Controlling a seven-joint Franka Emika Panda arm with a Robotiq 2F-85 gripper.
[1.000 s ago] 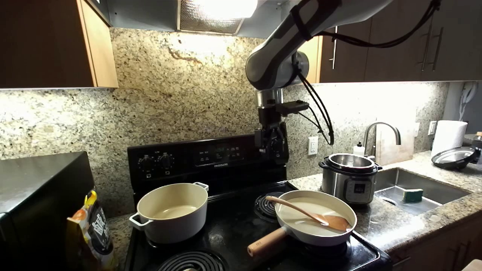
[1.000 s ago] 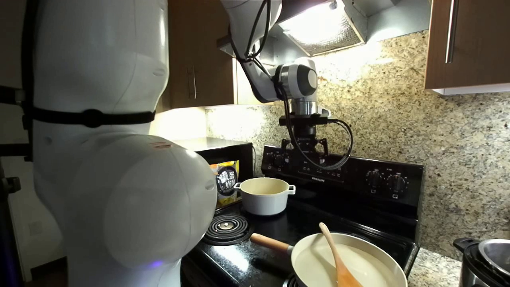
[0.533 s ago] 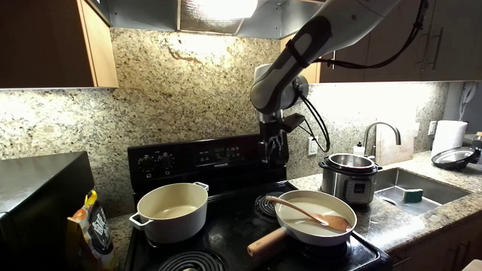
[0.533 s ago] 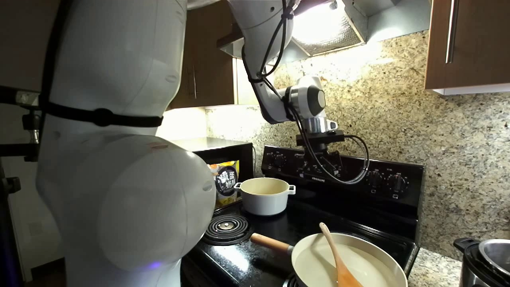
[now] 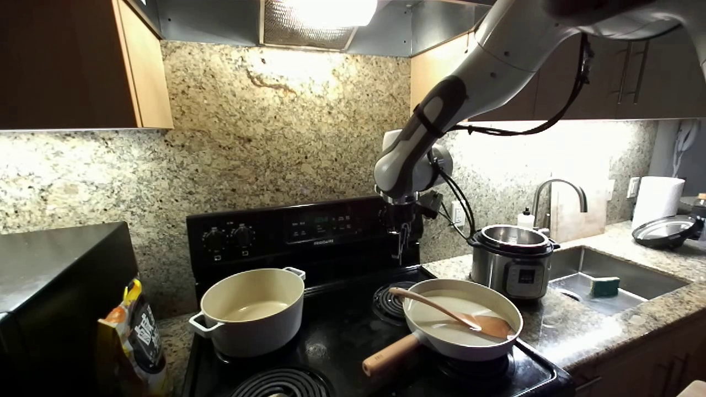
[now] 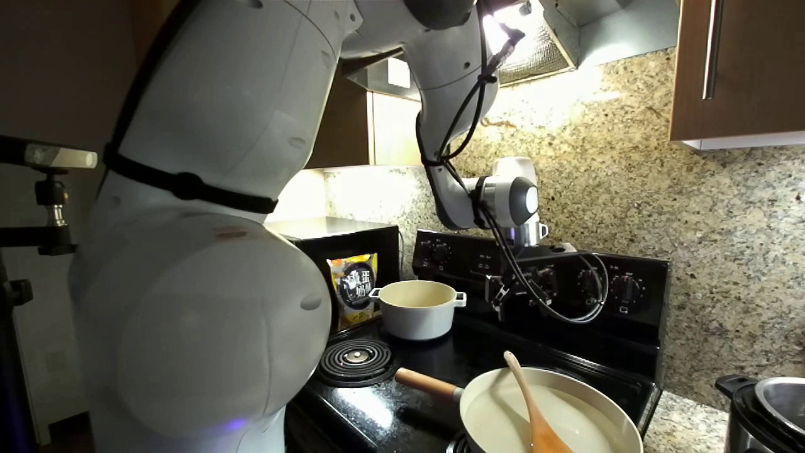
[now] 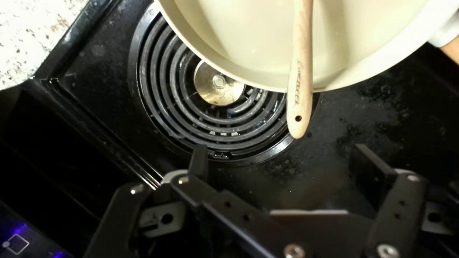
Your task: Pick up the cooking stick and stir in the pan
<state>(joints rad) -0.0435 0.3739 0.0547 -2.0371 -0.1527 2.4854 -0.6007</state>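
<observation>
A speckled stone wall [image 5: 237, 138] stands behind a black stove [image 5: 342, 331], with a counter [image 5: 606, 331] of similar stone alongside. In an exterior view the spoon [image 5: 444, 310] shows from end to end: its head is inside the shallow pan [image 5: 471, 353], and its handle slants over the rim so that the tip juts out. There its long axis runs from the tip at upper left to the head at lower right, while the pan's own thick handle points lower left. In an exterior view the spoon [image 6: 534, 410] looks steeper, tip up, head cut by the bottom edge. In the wrist view it runs almost straight up and down, tip toward the tool [image 7: 281, 157]; the lettering and small hole near that tip are clear only there.

The tool hangs over the stove, released, its jaws spread wide, apart from the spoon. A sink [image 5: 651, 273] with a green sponge [image 5: 605, 286] shows in an exterior view. In an exterior view the robot's arm [image 6: 207, 314] takes up the left side and the cooker [image 6: 745, 409] is only partly in sight. A two-handled pot [image 5: 270, 336] appears in both exterior views.
</observation>
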